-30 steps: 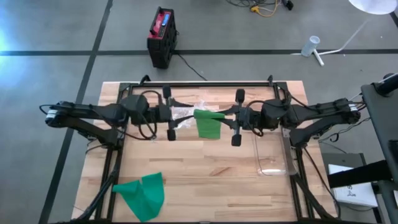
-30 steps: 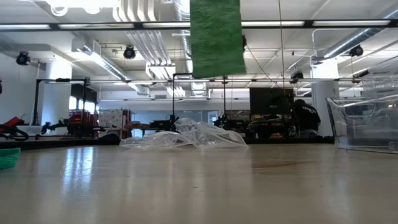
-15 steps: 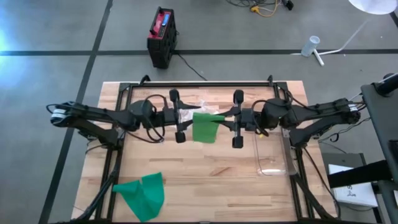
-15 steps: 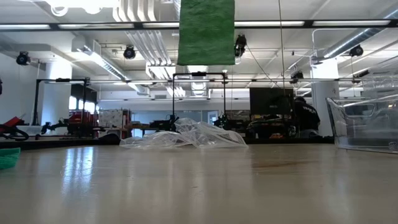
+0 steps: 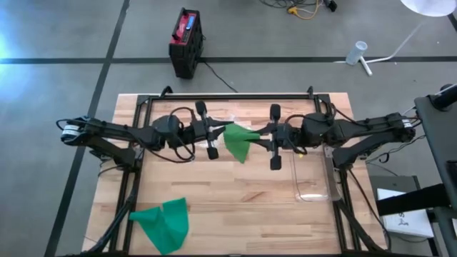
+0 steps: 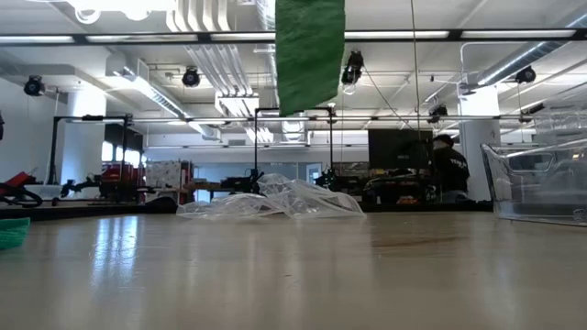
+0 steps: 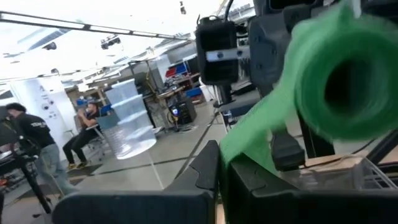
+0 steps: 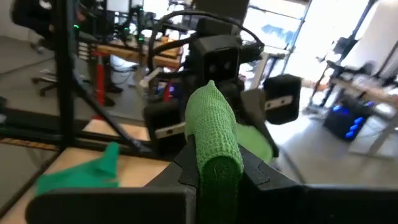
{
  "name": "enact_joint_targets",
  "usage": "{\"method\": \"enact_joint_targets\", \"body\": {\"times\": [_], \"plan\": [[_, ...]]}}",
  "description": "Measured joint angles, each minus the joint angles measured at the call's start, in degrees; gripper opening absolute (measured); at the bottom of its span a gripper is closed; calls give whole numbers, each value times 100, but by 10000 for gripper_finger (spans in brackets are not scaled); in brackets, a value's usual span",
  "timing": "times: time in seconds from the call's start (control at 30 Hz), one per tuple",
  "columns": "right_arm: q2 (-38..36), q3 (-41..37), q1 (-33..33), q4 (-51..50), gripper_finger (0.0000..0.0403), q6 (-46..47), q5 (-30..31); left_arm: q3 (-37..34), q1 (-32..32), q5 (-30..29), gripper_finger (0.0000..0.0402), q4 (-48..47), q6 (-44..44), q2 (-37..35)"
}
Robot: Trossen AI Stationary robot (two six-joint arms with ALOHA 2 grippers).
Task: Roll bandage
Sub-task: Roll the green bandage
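I see the green bandage (image 5: 239, 141) up in the air over the far middle of the table (image 5: 243, 207), stretched between my two arms. From above it shows as a crumpled green patch, narrowing toward each side. From table height its loose end (image 6: 310, 50) hangs down as a flat green strip, well clear of the wood.

My right gripper (image 5: 263, 134) sits just to the right of the bandage. Through its own wrist camera I see a rolled part of the bandage (image 8: 214, 143) lying between its fingers (image 8: 180, 168), which are closed onto the roll.

My left gripper (image 5: 221, 130) comes in from the other side and meets the bandage's left edge. Its wrist camera shows the fingers (image 7: 205, 171) pressed together with a green strip (image 7: 249, 137) pinched between them, and the roll's open end (image 7: 342, 81) close in front, blurred.

A second green bandage (image 5: 163, 223) lies loose and crumpled near the table's front left corner; its edge shows low at the left in the table-height view. A clear crinkled plastic bag (image 6: 275, 202) lies on the far part of the table, beneath and behind the held bandage. A clear plastic bin (image 5: 313, 178) stands at the right side of the table, near my right arm.

On the floor beyond the table there is a black and red box (image 5: 187, 41) with a cable. In the room behind, a person in dark clothes (image 6: 448, 170) stands by a workbench.
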Motion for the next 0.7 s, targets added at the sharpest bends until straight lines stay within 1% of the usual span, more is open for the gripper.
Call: {"method": "enact_joint_targets", "body": {"times": [0.17, 0.27, 0.3, 0.43, 0.57, 0.63, 0.7], "plan": [[-212, 13, -45, -103, 32, 524, -824, -45, 110, 9, 0, 69, 0, 53], [-362, 13, -67, -109, 32, 580, -877, -64, 145, -77, 0, 77, -2, 163], [-411, 13, -68, -115, 33, 543, -780, -64, 148, -79, 0, 111, -2, 229], [-453, 13, -63, 96, 33, 115, -8, -62, 156, -82, 0, 349, -17, 519], [-255, 2, -63, 386, 32, -363, 595, -67, 134, 63, 0, 747, 97, 762], [-129, 2, -64, 410, 33, -494, 694, -71, 117, 74, 2, 851, 312, 781], [-33, 0, -68, 398, 33, -549, 709, -72, 95, -52, 6, 766, 424, 704]]}}
